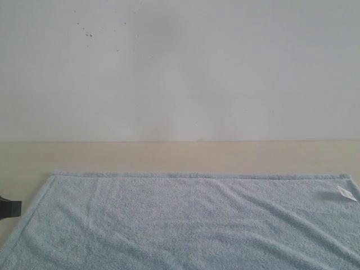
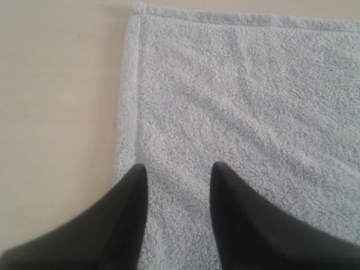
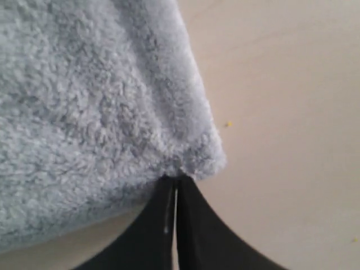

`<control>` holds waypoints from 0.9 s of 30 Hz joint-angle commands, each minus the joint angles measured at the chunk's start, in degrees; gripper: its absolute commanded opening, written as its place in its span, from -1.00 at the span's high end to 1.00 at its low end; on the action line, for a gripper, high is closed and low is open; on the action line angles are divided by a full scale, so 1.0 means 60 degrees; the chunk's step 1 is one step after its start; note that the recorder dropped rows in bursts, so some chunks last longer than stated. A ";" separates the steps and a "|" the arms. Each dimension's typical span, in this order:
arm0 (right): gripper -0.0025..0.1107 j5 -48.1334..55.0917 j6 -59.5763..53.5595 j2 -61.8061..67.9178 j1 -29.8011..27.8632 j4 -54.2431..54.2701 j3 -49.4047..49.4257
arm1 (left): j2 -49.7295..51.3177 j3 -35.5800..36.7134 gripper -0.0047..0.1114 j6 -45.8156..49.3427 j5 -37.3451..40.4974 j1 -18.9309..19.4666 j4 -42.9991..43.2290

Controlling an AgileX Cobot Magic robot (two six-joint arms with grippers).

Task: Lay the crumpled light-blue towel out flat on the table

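The light-blue towel (image 1: pixel 191 219) lies spread across the beige table (image 1: pixel 169 156), its far hem straight and a white tag (image 1: pixel 344 193) near its right corner. My left gripper (image 2: pixel 179 171) hovers open over the towel (image 2: pixel 236 101) close to its side hem, with nothing between the black fingers (image 2: pixel 132 197). Only a black bit of that arm (image 1: pixel 10 207) shows at the exterior view's left edge. My right gripper (image 3: pixel 174 179) is shut on a corner of the towel (image 3: pixel 95 107), which bunches up from the pinch. It is out of the exterior view.
A white-grey wall (image 1: pixel 180 67) with a few dark specks rises behind the table. A bare strip of table (image 1: pixel 270 156) runs between the towel's far hem and the wall. Bare table (image 2: pixel 56 101) also lies beside the towel's left hem.
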 commanded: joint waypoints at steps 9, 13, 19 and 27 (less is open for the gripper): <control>0.93 -0.2568 -0.0611 -0.2570 -0.0008 0.0854 0.0046 | -0.0410 -0.0018 0.28 -0.0093 0.0768 -0.0003 -0.0016; 0.93 -0.3127 -0.1671 -0.3293 -0.0008 0.1997 0.0046 | -0.1301 -0.0018 0.28 -0.0093 0.0745 -0.0003 -0.0016; 0.93 -0.3416 -0.2027 -0.4079 0.0132 0.3398 0.0046 | -0.2908 -0.0018 0.28 -0.0366 0.0937 -0.0003 -0.0016; 0.93 -0.5139 -0.2504 -0.5538 0.2790 0.3461 -0.0206 | -0.4797 -0.0018 0.28 -0.0390 0.1157 -0.0003 -0.0016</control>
